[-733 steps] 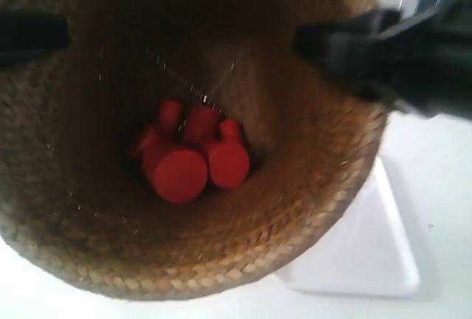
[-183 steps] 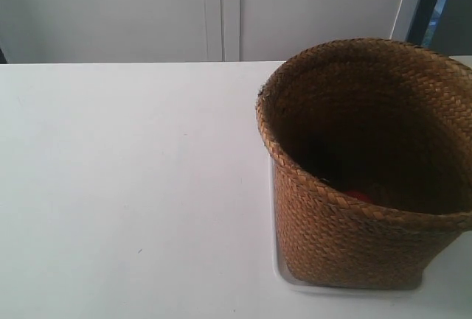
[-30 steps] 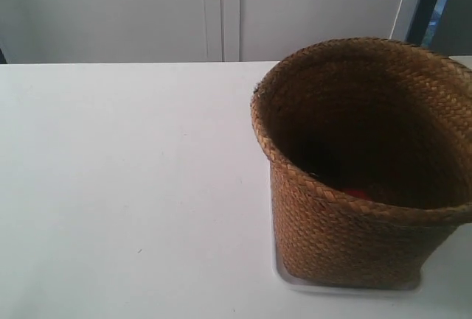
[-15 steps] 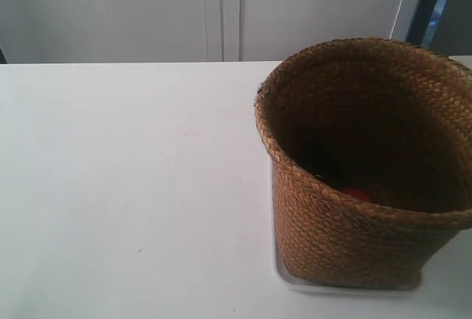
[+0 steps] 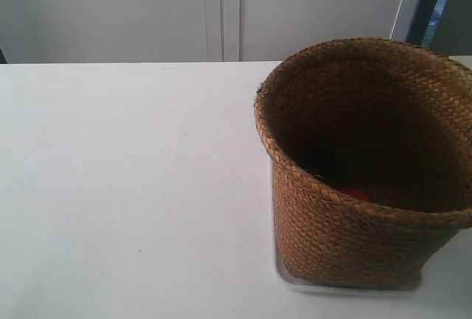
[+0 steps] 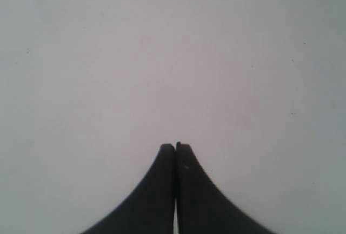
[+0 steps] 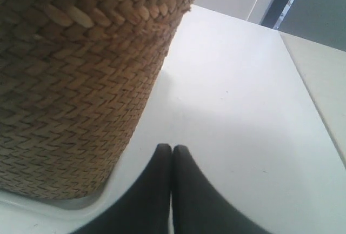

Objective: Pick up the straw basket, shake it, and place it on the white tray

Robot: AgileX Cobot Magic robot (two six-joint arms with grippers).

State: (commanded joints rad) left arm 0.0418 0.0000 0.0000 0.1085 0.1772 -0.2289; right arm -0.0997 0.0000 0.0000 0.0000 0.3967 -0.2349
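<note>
The straw basket (image 5: 354, 223) stands upright on the white tray (image 5: 295, 281) at the exterior view's right; only a thin strip of tray rim shows under it. A red object (image 5: 357, 194) peeks out deep in its dark inside. In the right wrist view the basket (image 7: 70, 82) fills one side, resting on the tray (image 7: 65, 204), and my right gripper (image 7: 172, 148) is shut beside it, holding nothing. My left gripper (image 6: 175, 146) is shut over bare white table, with no object near it. Neither arm shows in the exterior view.
The white table (image 5: 125, 172) stretches across the exterior view's left and middle. White cabinet doors (image 5: 221, 9) stand behind it. A dark doorway edge (image 5: 435, 2) is at the far right. The table's edge (image 7: 308, 88) runs past the right gripper.
The basket wobbled slightly on the tray, its rim shifting a little left a second ago and back to the right now. No arm appears in the exterior view.
</note>
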